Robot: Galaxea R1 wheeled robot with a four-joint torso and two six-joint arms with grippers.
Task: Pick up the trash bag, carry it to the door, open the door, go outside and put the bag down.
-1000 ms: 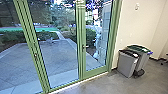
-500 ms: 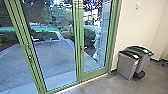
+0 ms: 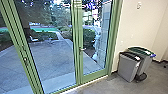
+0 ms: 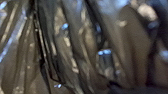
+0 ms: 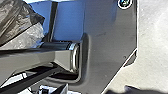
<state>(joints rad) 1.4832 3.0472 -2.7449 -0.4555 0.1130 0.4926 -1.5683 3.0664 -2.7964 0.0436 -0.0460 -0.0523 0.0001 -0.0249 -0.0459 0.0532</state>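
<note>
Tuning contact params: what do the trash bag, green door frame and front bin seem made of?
Trash bag: likely thin, glossy plastic film, by its creases and highlights. Door frame: even green paint or coating; metal or wood beneath, can't tell. Front bin: probably rigid grey plastic, fairly matt, flat sides without sharp glints.
</note>
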